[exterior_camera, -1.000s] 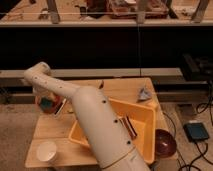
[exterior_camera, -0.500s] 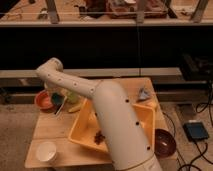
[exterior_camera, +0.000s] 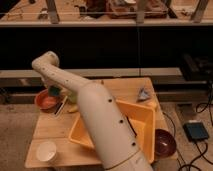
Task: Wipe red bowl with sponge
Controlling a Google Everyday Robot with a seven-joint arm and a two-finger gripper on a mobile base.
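Since half a second ago my elbow has lifted a little toward 12 o'clock, while the red bowl (exterior_camera: pixel 46 101) has kept its place. A full second ago my arm lay lower and further toward 9 o'clock, across more of that side of the surface (exterior_camera: pixel 55 131).

My arm climbs from the 6 o'clock edge of the view, runs up toward 10 o'clock over the yellow tray (exterior_camera: pixel 142 116), bends at the elbow and drops down. My end effector (exterior_camera: pixel 53 89) hangs at the end of that drop, over the bowl's rim at about 1 o'clock. It is pressed nearly together. A teal-green patch right at it looks like the sponge (exterior_camera: pixel 54 93). I cannot tell whether it touches the bowl.

The bowl sits at the 9 o'clock edge of the surface, orange-red inside. Just beside it toward 3 o'clock lies a dark strip (exterior_camera: pixel 62 106), too blurred to name, and past that a yellow-green lump (exterior_camera: pixel 73 96). A white cup (exterior_camera: pixel 46 151) stands at the 7 o'clock corner. A dark bowl (exterior_camera: pixel 164 142) sits at 4 o'clock, against the tray's corner. A grey crumpled thing (exterior_camera: pixel 144 93) lies at 2 o'clock.
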